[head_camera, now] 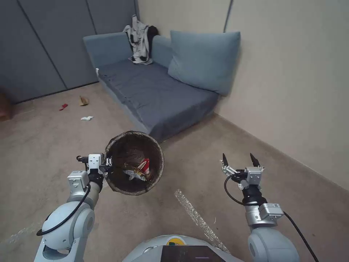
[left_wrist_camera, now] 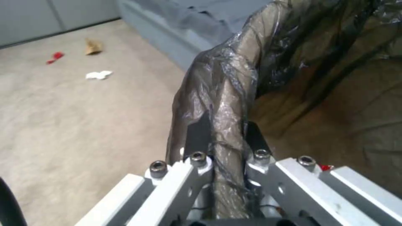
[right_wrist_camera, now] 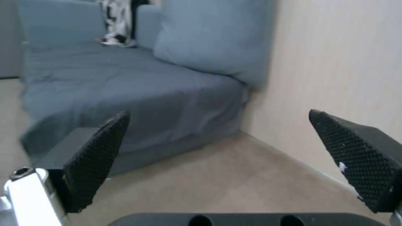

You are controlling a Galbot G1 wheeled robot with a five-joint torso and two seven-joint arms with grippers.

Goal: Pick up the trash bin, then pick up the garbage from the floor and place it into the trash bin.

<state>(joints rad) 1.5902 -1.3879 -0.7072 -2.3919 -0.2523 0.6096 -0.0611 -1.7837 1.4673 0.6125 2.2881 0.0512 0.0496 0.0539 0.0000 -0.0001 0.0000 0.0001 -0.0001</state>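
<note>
The brown-lined trash bin (head_camera: 133, 162), packets inside, is held aloft by its rim, clamped in the left tool (head_camera: 108, 164); the right tool (head_camera: 240, 159) is spread apart.

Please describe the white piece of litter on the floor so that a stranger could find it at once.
Start from the blue sofa and look at the carpet to its left, before the grey wall panels. Three small scraps lie there; the tissue is the nearest to the robot. It is crumpled and white, while the paper bag is brown and the scrap is red.
</note>
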